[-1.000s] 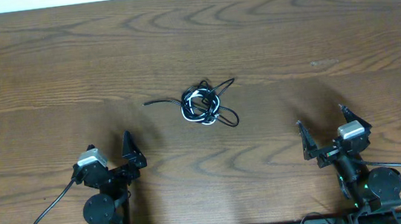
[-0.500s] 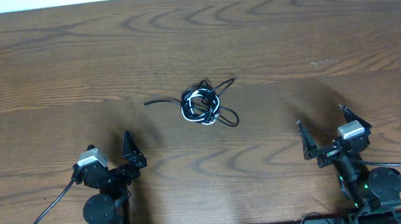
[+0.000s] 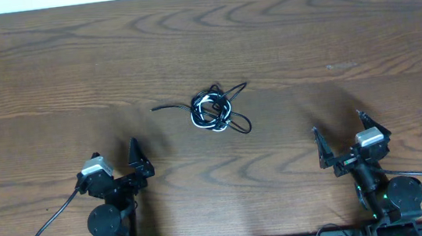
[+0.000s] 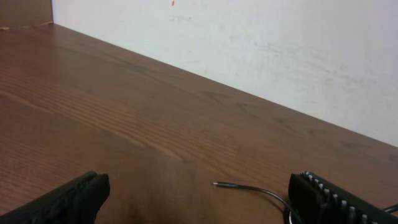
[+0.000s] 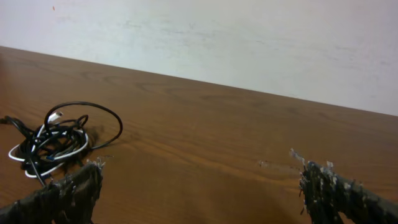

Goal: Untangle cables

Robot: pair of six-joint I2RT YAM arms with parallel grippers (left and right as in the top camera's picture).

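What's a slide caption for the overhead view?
Tangled black-and-white cables on the table; left claw and right claw open, apart from them.

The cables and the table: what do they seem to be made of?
The cables: thin cords, black ones and a white one, probably with a plastic or rubber jacket; they bend in tight loops and look smooth. The table: brown wood or wood-look laminate, with clear grain lines and a dull sheen; which of the two cannot be told.

Table (image 3: 343,25): no writing I can read.
Wall (image 5: 249,37): no lettering that I can make out.
Cables (image 3: 212,110): no legible marks.
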